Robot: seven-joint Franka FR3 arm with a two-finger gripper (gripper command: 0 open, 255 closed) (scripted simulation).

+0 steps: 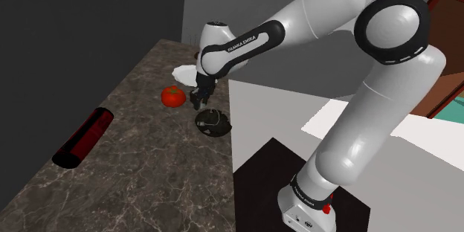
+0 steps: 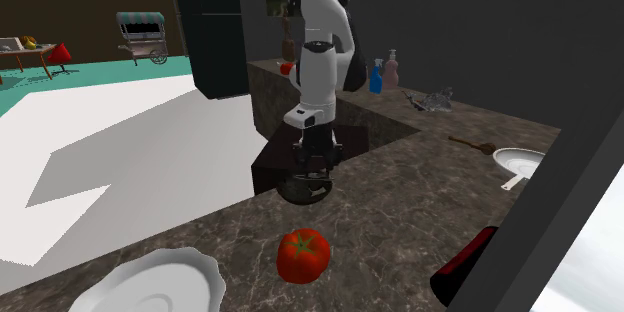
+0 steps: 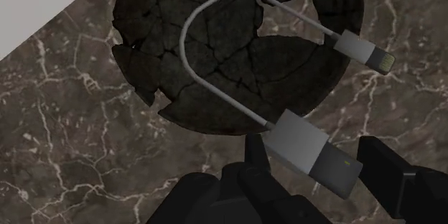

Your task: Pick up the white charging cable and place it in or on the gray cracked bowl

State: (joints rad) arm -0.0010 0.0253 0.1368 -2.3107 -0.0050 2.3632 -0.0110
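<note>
**The cable is over the bowl, right at your gripper**

Look at the wrist view first. The white cable lies in a big loop across the dark cracked bowl. Its thin plug end pokes out past the bowl's rim. Its fat block end sits by the rim on the side nearest the gripper, right in the gripper's gap. The block's long side runs slanted across that gap.

I cannot tell if the gripper is squeezing the block or is loose around it. The block is so close on both sides that it could be either.

In the shoulder view the bowl is near the middle of the picture, at the edge of the worktop. The gripper hangs just above it and a little to the left.

So I think the job is nearly done. If you are holding the block, open up and the cable should rest on the bowl. Watch the block end. It looks to be at the rim and could slide off onto the worktop.
</note>
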